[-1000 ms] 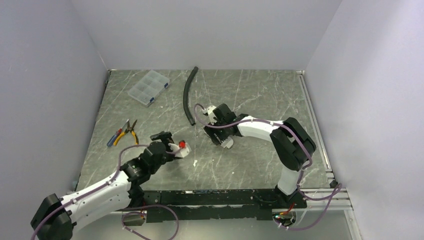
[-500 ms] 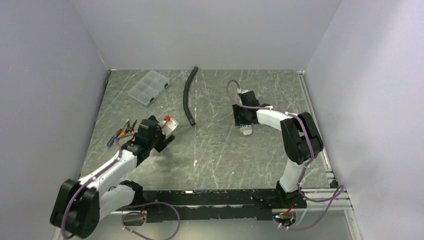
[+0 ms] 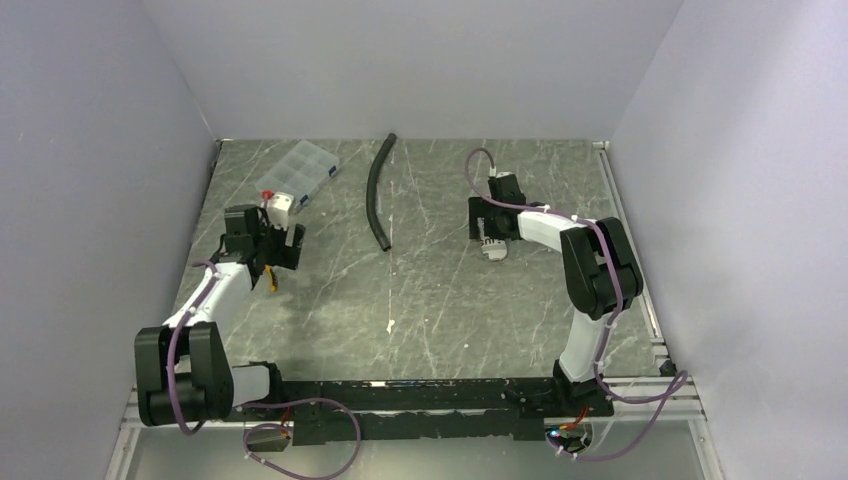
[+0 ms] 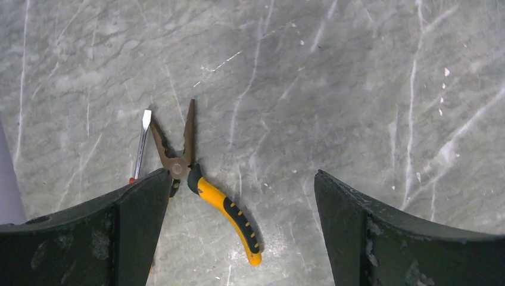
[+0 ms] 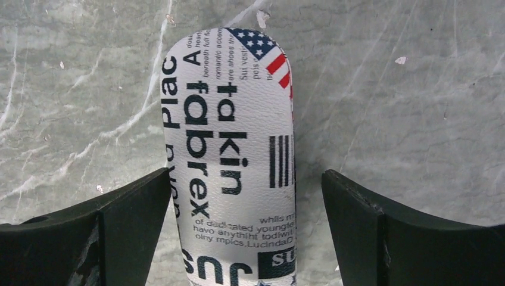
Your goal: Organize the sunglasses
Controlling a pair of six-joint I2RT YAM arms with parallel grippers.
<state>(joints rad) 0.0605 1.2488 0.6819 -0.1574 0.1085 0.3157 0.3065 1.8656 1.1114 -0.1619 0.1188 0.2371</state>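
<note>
Sunglasses: I saw none, step judged pouch just set down and let go | left claw [image 4: 241, 174] wide over pliers [image 4: 226, 208] | right claw [image 5: 244, 176] wide over printed pouch [image 5: 229, 119] | next: probably move right claw away from pouch

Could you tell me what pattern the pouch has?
Pouch: white with black newspaper-style print, stars-and-stripes corner; clearest in the right wrist view.

Pouch [image 5: 229, 161]: black print "takin", "fabrex", "Plac"; US flag corner.

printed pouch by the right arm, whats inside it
Only the printed white outside of the pouch shows, flat on the table below the open right end effector. Its inside is covered.
</note>
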